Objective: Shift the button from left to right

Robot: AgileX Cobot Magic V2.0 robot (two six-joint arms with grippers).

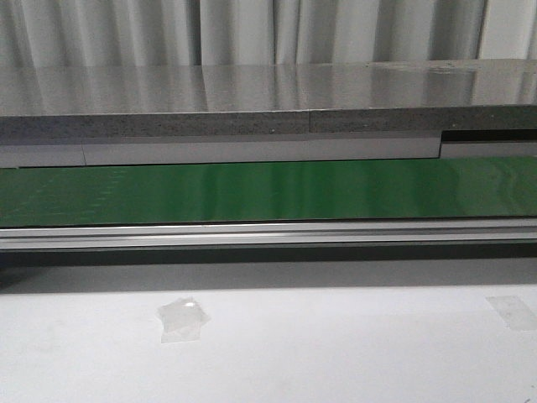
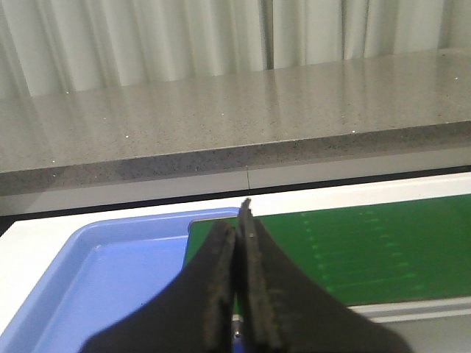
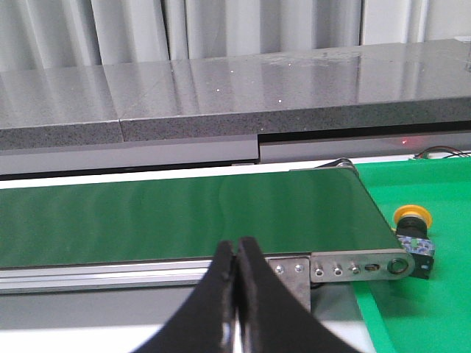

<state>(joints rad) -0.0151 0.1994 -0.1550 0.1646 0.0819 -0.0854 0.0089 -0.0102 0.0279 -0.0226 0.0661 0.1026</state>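
Green belt [image 1: 268, 191] runs across, metal rail [image 1: 268, 234] along its near edge. Grey stone counter [image 1: 268, 101] behind it, pale curtain [image 1: 252, 29] beyond. Two bits of clear tape [image 1: 183, 319] on white table [image 1: 336, 353]. Blue tray [image 2: 110, 279] at belt's end.

Front view: neither arm nor the button in frame, conveyor belt [image 1: 268, 191] runs off both side edges. Button [image 3: 413, 229] lower body partly hidden behind belt end bracket [image 3: 357, 268] in right wrist view; side detail too small to make out. Left gripper [image 2: 237, 294] covers part of blue tray [image 2: 118, 279]; tray cut off by the frame edge.
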